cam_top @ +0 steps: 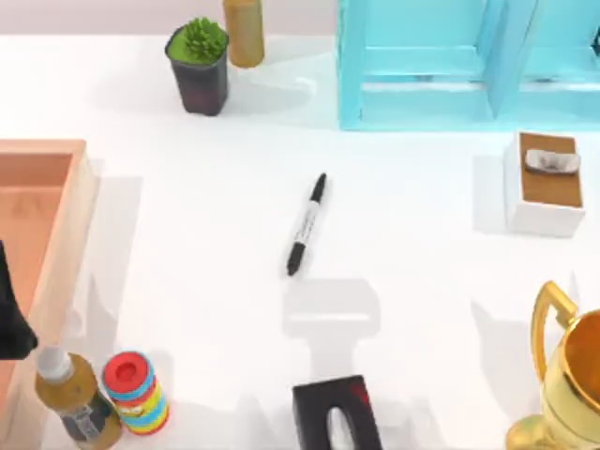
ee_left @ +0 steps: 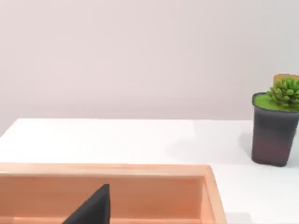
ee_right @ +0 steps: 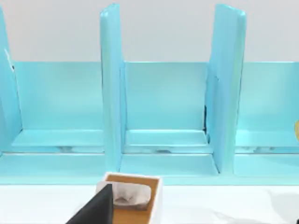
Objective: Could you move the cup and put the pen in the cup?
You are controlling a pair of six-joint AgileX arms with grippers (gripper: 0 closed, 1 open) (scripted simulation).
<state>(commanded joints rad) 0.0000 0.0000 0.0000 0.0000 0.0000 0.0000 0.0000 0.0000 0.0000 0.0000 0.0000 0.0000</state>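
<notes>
At the near edge of the surface (cam_top: 422,281), around the middle, stands a black boxy object (cam_top: 336,412) with a small red mark on top. To its left, in the near left corner, a striped cylinder (cam_top: 137,392) with a red top stands just beside a brownish bottle (cam_top: 75,398) with a pale cap. In the near right corner is a gold trophy (cam_top: 572,384) with handles.

A wooden tray (cam_top: 56,216) runs along the left edge. The left gripper (ee_left: 93,207) hangs over it, seen as a dark wedge above the tray's floor; whether it is apart or together cannot be told.

The pen (cam_top: 307,225) lies flat near the middle of the surface, well apart from everything else. It is slanted, with one end pointing far and slightly right and the other near and slightly left, and a pale band runs along its barrel.

At the right edge sits a white tissue box (cam_top: 544,183) with a brown top. The right gripper (ee_right: 96,207) shows as a dark wedge in front of this box; its state cannot be told either.

Along the far edge, a dark pot (cam_top: 199,66) with a green plant stands left of centre, a yellow-brown bottle (cam_top: 244,33) just behind it. A light blue shelf (cam_top: 422,66) with upright dividers fills the far right.
</notes>
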